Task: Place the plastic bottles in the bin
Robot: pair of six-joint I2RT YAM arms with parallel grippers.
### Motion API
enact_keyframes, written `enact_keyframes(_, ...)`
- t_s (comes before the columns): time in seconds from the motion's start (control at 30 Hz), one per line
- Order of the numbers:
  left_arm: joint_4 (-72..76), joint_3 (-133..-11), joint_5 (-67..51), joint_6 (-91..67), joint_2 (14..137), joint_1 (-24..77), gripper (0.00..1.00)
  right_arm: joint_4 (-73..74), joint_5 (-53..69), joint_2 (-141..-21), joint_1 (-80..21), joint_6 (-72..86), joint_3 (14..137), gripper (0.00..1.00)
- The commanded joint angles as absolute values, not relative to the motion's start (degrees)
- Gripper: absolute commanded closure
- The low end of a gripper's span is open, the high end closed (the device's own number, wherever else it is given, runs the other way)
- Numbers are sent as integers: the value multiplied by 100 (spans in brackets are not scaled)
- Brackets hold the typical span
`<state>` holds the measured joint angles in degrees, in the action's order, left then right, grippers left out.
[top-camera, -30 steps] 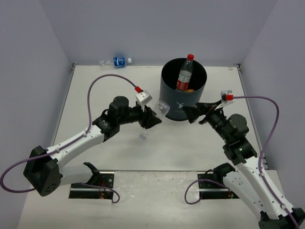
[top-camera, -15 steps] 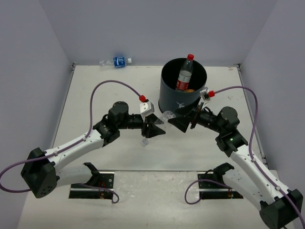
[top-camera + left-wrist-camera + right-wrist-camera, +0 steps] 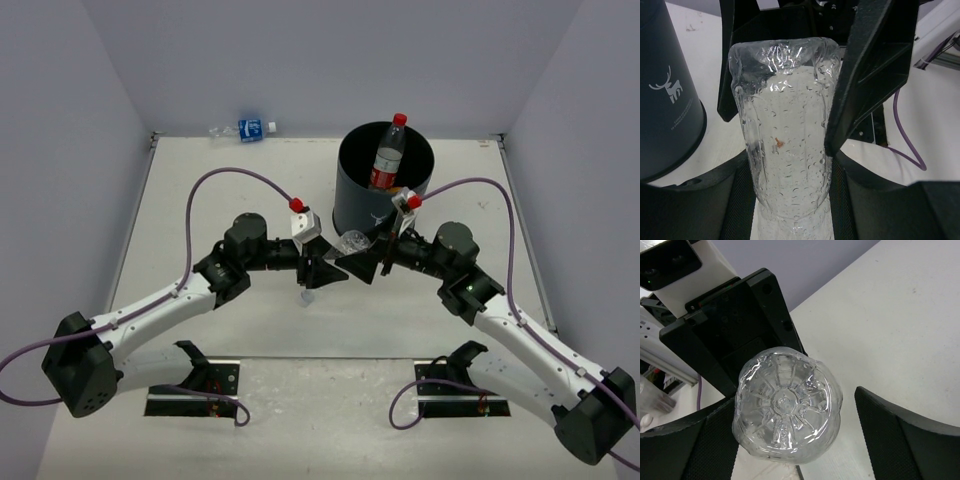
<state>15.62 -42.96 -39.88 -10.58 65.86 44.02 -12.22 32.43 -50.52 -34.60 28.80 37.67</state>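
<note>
Near edge: both arms sit on black base plates (image 3: 195, 388). Purple cables (image 3: 232, 174) loop high over each arm. The arms reach inward and meet over the middle of the surface (image 3: 180, 210), just short of the bin.

Left hand (image 3: 322, 270): closed on the clear bottle (image 3: 350, 242), gripping its body. The neck end points down toward the near edge and the base tips up toward the bin.

Bottle material: thin, crinkled, unlabelled plastic, with droplets on the wall and one small orange speck.

Right hand (image 3: 362, 266): jaws wide, straddling the bottle's base end. One finger (image 3: 900, 435) stands apart from the plastic. The other sits at the bottle's edge; I cannot tell whether it touches.

Bin (image 3: 385, 218): tall, round, matte black, with a white deer logo (image 3: 667, 90). It stands just beyond the hands, right of centre. A red-capped bottle (image 3: 388, 152) leans inside it, cap above the rim, with something orange at its foot.

Far-left corner: a blue-labelled bottle (image 3: 250, 128) lies on its side along the far edge.

Room: grey walls (image 3: 60, 150) close the left, far and right edges. A broad stretch of white surface shows beyond the left arm. A narrower strip runs between the bin and the right edge.

Views:
- Only the overhead view shows the bin's contents and the far bottle.
- The left wrist view gives the droplets, the speck and the logo.
- The right wrist view alone shows the base head-on, round with a moulded star of ribs.
</note>
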Motion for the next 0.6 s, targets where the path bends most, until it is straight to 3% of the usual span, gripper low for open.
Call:
enact_keyframes(0.0, 1935, -4368, -3949, -1195, 6390, 4438, 85, -1670, 3053, -5106, -3498, 2788, 3986, 23)
enact_keyframes(0.23, 1938, -4342, -3977, -1187, 6390, 4456, 79, -1982, 2691, -4928, -3491, 2946, 3762, 71)
enact_keyframes(0.27, 1922, -4342, -3949, -1187, 6390, 4456, 61, -1966, 2631, -4916, -3495, 2944, 3768, 79)
enact_keyframes(0.33, 1872, -4342, -3911, -1169, 6381, 4456, 4, -1902, 2486, -4885, -3498, 2908, 3792, 96)
enact_keyframes(0.37, 1829, -4346, -3863, -1169, 6381, 4456, 0, -1868, 2410, -4874, -3498, 2894, 3812, 100)
enact_keyframes(0.57, 1532, -4494, -3333, -1212, 6373, 4456, 0, -985, 1040, -4777, -3490, 2625, 4290, 100)
